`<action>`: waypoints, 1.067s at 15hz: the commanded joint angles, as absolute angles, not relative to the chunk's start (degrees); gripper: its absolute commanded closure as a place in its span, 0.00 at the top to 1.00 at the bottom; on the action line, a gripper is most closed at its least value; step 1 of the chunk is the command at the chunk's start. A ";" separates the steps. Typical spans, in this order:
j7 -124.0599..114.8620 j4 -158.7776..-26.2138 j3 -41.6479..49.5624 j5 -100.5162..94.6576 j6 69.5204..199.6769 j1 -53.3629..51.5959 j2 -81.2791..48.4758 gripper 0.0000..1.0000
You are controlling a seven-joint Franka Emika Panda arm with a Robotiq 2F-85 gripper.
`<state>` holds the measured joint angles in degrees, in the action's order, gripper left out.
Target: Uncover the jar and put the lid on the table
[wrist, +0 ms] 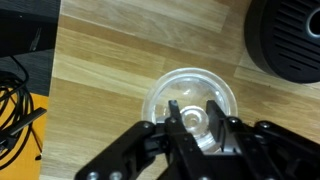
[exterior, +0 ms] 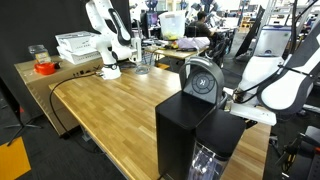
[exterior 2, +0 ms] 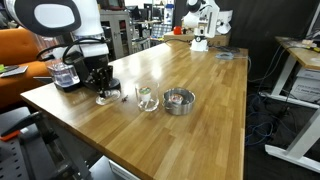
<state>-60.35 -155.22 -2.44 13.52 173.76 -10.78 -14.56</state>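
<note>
My gripper [exterior 2: 101, 88] is low over the near left part of the wooden table [exterior 2: 200, 130]. In the wrist view its fingers [wrist: 193, 118] sit on either side of the knob of a clear glass lid [wrist: 160, 95] and touch it. The lid lies flat at the tabletop, also seen in an exterior view [exterior 2: 110, 97]. The open glass jar [exterior 2: 147, 98] stands upright a little way from the gripper, uncovered. In an exterior view the table [exterior: 110, 110] shows, but a black box hides the gripper, the lid and the jar.
A round metal tin [exterior 2: 179, 101] sits beside the jar. A dark round object [wrist: 290, 40] is close to the lid. A white robot arm [exterior 2: 200, 25] stands at the table's far end. A side bench holds white trays [exterior: 78, 45]. Cables [wrist: 15, 100] hang past the table edge.
</note>
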 commanded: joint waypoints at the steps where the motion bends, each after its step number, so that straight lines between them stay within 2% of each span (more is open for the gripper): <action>1: -61.45 -155.85 -1.92 15.23 175.88 -11.91 -15.48 0.08; 5: -60.81 -155.80 -4.58 18.35 178.08 -10.35 -17.54 0.09; 6: -60.52 -155.76 -5.51 19.31 178.73 -9.78 -18.03 0.23; 7: -60.41 -155.78 -6.55 20.37 179.27 -9.22 -18.35 0.57; 8: -60.34 -155.86 -7.58 21.34 180.07 -8.71 -18.51 0.58; 14: -62.10 -158.20 -8.33 24.97 186.50 -10.92 -15.52 0.98; 16: -63.41 -160.10 -7.66 26.27 188.86 -12.33 -13.42 1.00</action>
<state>-61.72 -156.72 -8.08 23.90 185.87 -10.68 -17.20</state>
